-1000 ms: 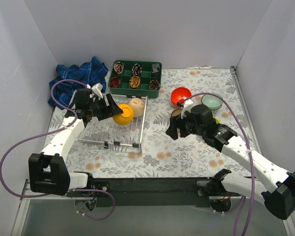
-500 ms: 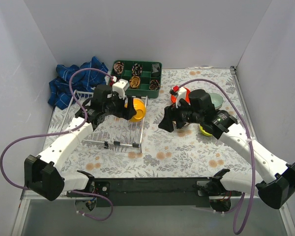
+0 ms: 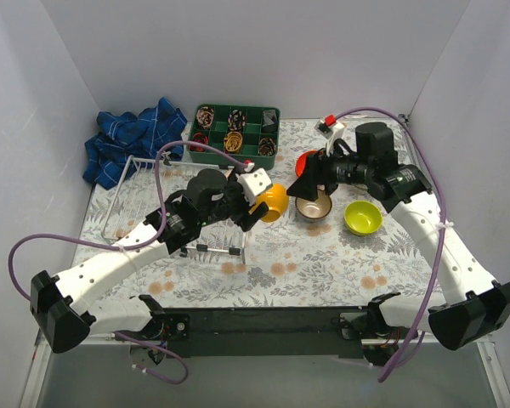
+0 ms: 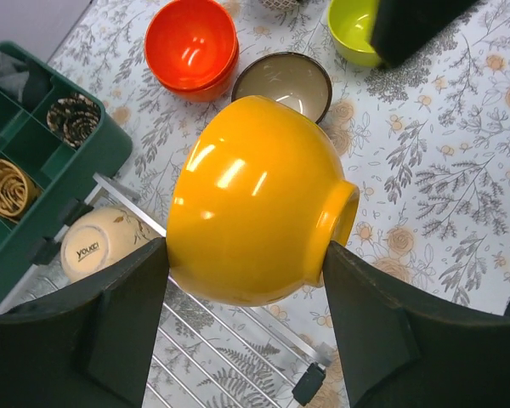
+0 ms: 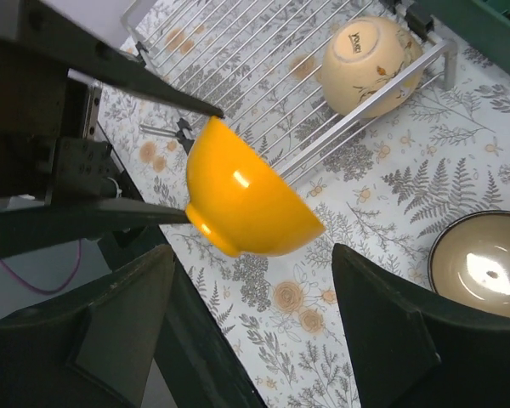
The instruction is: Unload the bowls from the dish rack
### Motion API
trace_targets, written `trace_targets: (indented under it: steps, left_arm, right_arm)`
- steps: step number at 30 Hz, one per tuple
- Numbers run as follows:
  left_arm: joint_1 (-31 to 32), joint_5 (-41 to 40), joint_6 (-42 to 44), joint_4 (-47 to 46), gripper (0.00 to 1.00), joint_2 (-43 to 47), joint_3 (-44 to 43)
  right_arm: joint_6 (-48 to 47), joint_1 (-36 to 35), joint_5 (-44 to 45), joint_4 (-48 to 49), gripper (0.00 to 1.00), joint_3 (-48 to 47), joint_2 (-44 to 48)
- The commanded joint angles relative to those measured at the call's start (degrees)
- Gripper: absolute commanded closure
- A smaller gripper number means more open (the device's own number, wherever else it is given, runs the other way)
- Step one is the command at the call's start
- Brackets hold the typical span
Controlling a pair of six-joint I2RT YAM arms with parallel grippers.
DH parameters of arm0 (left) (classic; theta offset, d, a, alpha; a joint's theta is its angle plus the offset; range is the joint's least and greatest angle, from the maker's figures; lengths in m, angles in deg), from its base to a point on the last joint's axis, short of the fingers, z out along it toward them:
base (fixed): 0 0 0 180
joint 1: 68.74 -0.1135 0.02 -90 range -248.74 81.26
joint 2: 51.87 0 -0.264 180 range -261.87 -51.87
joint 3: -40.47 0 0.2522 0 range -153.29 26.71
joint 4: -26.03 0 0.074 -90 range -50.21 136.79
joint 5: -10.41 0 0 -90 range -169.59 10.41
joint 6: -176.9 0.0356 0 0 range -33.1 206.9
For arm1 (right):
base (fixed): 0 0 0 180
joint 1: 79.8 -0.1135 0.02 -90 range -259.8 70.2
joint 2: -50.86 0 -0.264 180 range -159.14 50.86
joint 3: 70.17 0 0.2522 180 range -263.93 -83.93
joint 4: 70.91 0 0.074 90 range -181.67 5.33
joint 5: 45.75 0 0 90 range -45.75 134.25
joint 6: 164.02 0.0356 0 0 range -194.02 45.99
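Gripping the yellow bowl [image 4: 255, 195] in midair just past the dish rack's [image 5: 263, 76] right edge, the left gripper [image 4: 251, 280] is mid-unload and should next hand it to the other gripper, while the right gripper [image 5: 255, 285] hangs spread and empty.

I ran this from afar in what looked like a lab test cell; plain white panels [image 3: 238, 51] boxed the tabletop [image 3: 306, 263] on three sides; purple cables [image 3: 370, 109] trailed toward a black mounting rail [image 3: 263, 319].
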Motion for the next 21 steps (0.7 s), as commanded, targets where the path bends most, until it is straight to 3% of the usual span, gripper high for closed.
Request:
trace_targets:
  steps: [1, 12, 21]
  left_arm:
    - [5.1, -5.8, 7.7, -3.3, 0.60, 0.9, -0.2]
    - [10.5, -8.1, 15.3, -3.6, 0.60, -1.9, -1.8]
    - [13.0, -8.5, 18.1, -4.3, 0.59, -3.1, -3.4]
  right_arm:
    - [-2.7, 5.5, -12.8, -2.6, 0.16, -4.0, -1.1]
    - [-6.9, 6.1, -23.2, -2.7, 0.16, -1.6, -4.3]
    - [-11.0, 5.6, -24.6, -4.8, 0.16, 0.8, -8.1]
